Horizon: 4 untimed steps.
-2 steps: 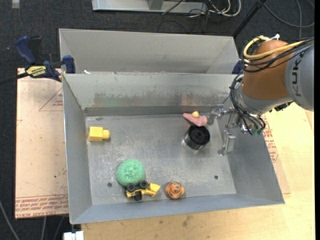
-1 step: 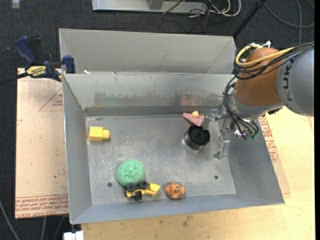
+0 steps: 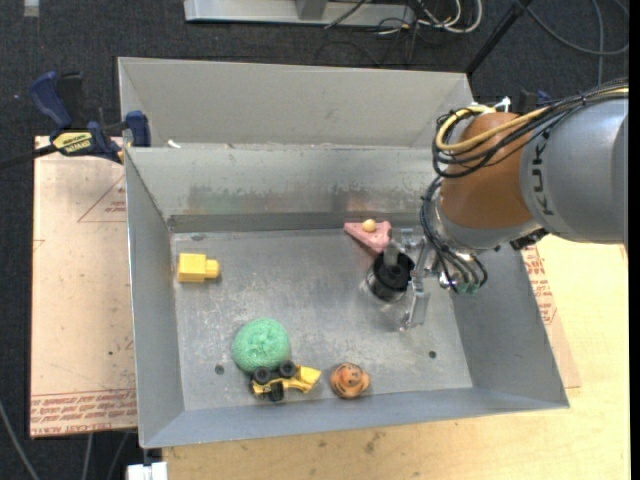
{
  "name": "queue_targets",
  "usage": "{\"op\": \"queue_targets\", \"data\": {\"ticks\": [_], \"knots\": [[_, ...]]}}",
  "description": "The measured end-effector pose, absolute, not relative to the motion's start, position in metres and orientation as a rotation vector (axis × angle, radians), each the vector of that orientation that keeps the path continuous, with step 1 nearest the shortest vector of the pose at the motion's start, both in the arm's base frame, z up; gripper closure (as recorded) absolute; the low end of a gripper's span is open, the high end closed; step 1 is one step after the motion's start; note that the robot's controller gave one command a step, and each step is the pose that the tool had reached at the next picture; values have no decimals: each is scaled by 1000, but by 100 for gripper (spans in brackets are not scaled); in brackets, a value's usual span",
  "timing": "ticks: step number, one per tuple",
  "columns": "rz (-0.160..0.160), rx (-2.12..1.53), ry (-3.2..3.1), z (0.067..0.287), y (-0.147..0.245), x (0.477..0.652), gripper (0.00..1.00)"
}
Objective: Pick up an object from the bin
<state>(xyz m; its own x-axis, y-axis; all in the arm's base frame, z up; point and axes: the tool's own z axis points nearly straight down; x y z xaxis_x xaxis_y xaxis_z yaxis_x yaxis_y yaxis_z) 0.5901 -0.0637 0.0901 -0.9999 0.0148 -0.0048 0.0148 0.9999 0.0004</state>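
Bin (image 3: 150, 268), grey metal.
Arm (image 3: 575, 168): casing reads "KU".
Gripper (image 3: 408, 303): low at a round black object, right of centre. Whether open or closed cannot be told.
Green ball (image 3: 262, 343), front left: likely soft.
Pink piece (image 3: 358, 232) with yellow knob (image 3: 369, 225), at back wall, near the gripper: probably light, rigid plastic. Best pinched across its narrow body.
Yellow block (image 3: 197, 268), toy truck (image 3: 283, 380), orange lump (image 3: 348, 379): unlabelled.
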Motion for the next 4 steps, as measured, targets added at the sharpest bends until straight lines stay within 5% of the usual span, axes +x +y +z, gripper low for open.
{"op": "queue_targets", "data": {"ticks": [1,3,4], "knots": [[-1,-11,3114,80,-44,587,100],[-1,4,3130,80,-24,604,100],[1,4,3136,230,-7,595,100]]}}
